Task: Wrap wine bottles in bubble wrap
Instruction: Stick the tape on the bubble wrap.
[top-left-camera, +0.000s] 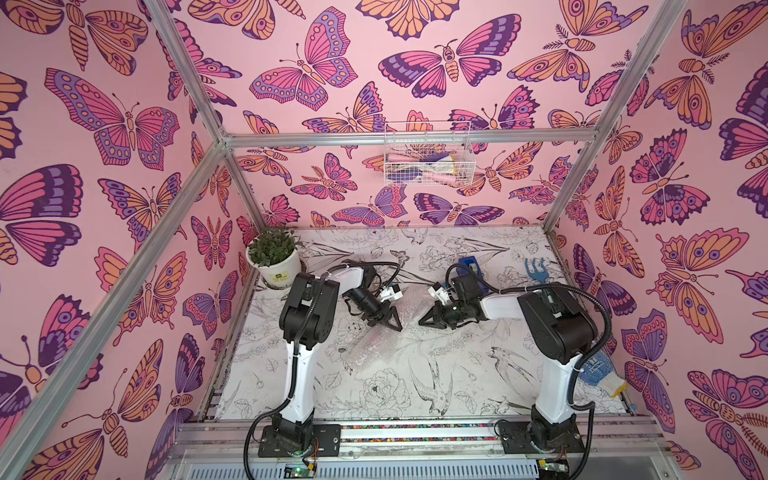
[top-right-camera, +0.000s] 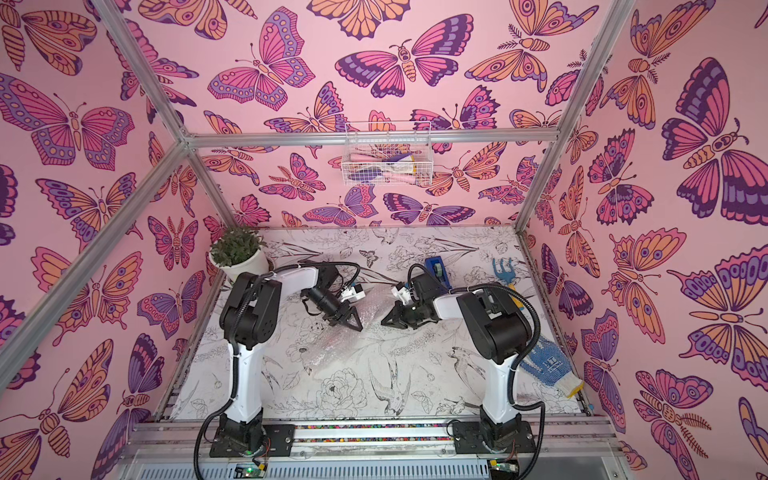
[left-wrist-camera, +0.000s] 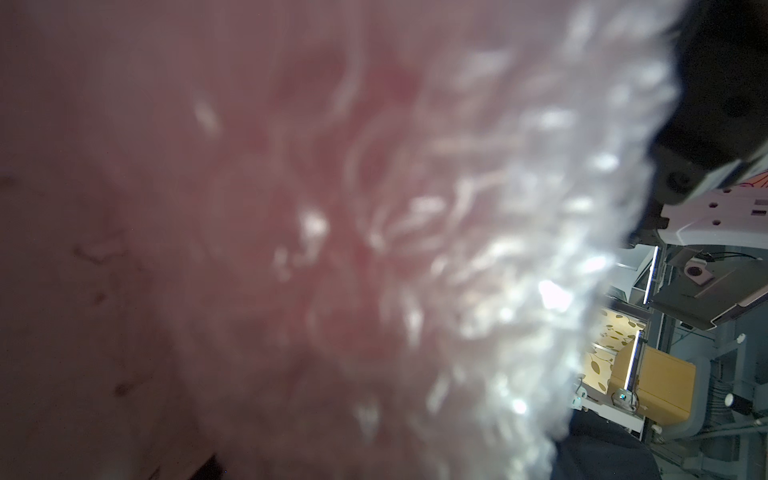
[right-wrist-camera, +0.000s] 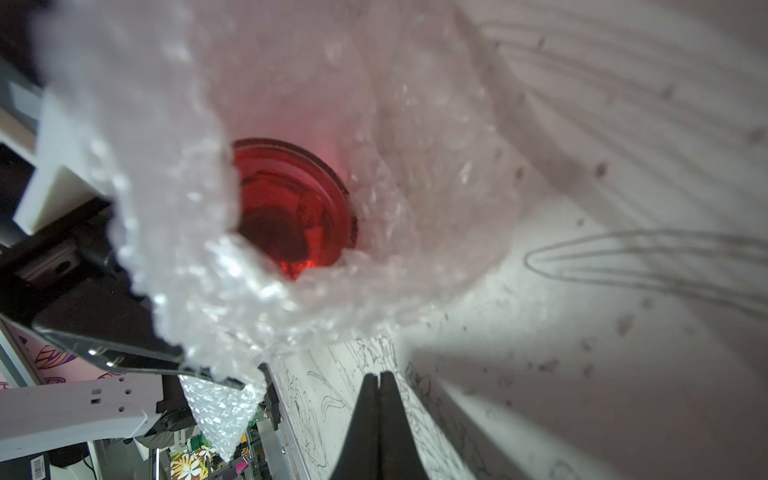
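Pink walls printed with big butterflies close the cell on three sides, and a white wire basket (top-left-camera: 428, 154) hangs on the back wall, in the upper centre of the frame. Below lies the counter (top-left-camera: 415, 390), covered with a black-and-white drawing of flowers and birds.

I see the bubble wrap (top-left-camera: 374, 345) in the centre of the frame in both top views. It is rolled into a loose tube that lies diagonally, from the lower left up toward the two pincers. The wine bottle (right-wrist-camera: 295, 208) is inside this tube. The right wrist view looks into the open end and shows the round red base of the bottle, with wrap all around it.

The left pincer (top-left-camera: 395, 323) is at the upper end of the tube, and its jaws are clamped on the wrapped bottle. In the right wrist view a corner of the sheet hangs out under its black finger. The left wrist view shows almost only blurred wrap.

The right pincer (top-left-camera: 423, 321) faces it from the right. Its jaws are pressed together with nothing between them, just beside the open end of the tube. Whether it touches the plastic I cannot tell.

A potted plant (top-left-camera: 274, 257) stands in the back left corner. A blue tape dispenser (top-left-camera: 471, 266) lies behind the right arm, and a blue hand rake (top-left-camera: 538, 270) is further right. A blue dotted work glove (top-left-camera: 598, 370) lies at the right edge.
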